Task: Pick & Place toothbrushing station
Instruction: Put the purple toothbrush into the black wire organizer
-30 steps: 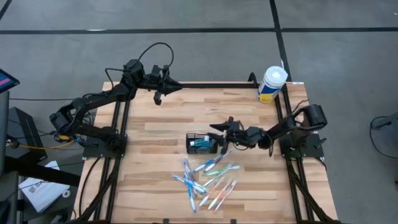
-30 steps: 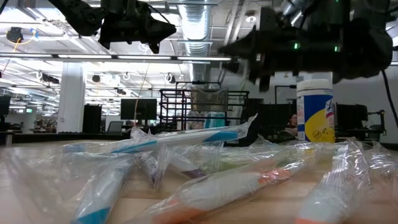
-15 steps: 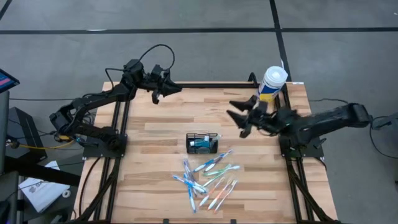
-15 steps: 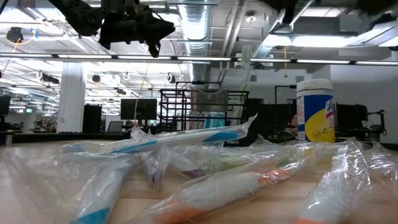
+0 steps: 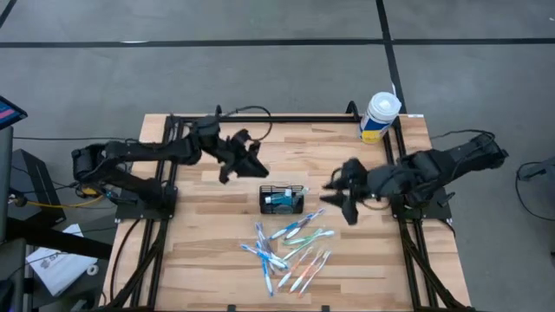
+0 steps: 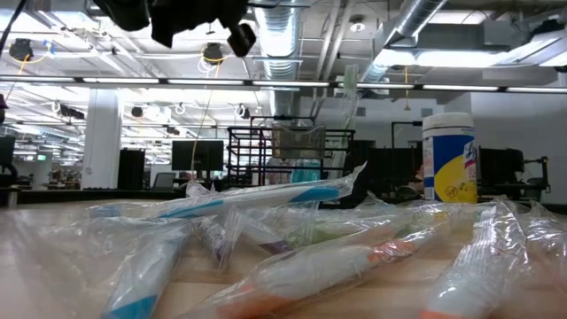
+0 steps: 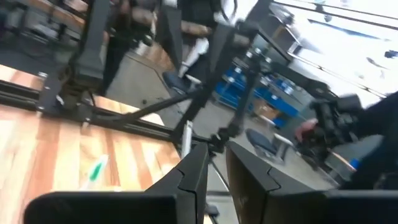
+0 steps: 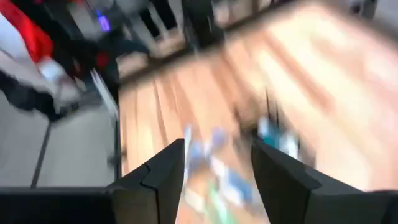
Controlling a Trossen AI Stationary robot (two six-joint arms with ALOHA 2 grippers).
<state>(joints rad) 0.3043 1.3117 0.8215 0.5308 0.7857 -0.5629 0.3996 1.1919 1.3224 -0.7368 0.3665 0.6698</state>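
Note:
The toothbrushing station (image 5: 283, 199), a small black wire-mesh caddy with something teal inside, stands on its base at the table's middle; the low view shows it (image 6: 285, 151) behind the brushes. Several bagged toothbrushes (image 5: 290, 250) lie loose near the front edge. My left gripper (image 5: 251, 163) hovers high, just to the far left of the caddy, its fingers (image 7: 193, 177) a slim gap apart with nothing between them. My right gripper (image 5: 341, 198) hangs open above the table to the caddy's right, tilted down toward the blurred brushes (image 8: 214, 165), and it is empty.
A white tub with a yellow-blue label (image 5: 379, 117) stands at the far right corner, seen in the low view too (image 6: 450, 155). Black frame rails (image 5: 286, 118) border the wooden tabletop. Bare wood lies left of the caddy and along the far side.
My left gripper has swung from the table's far left corner toward the near side and the right, ending close to the caddy, and it has rolled. My right gripper has lifted up away from the caddy, swung toward the far side, then come back to the caddy's right.

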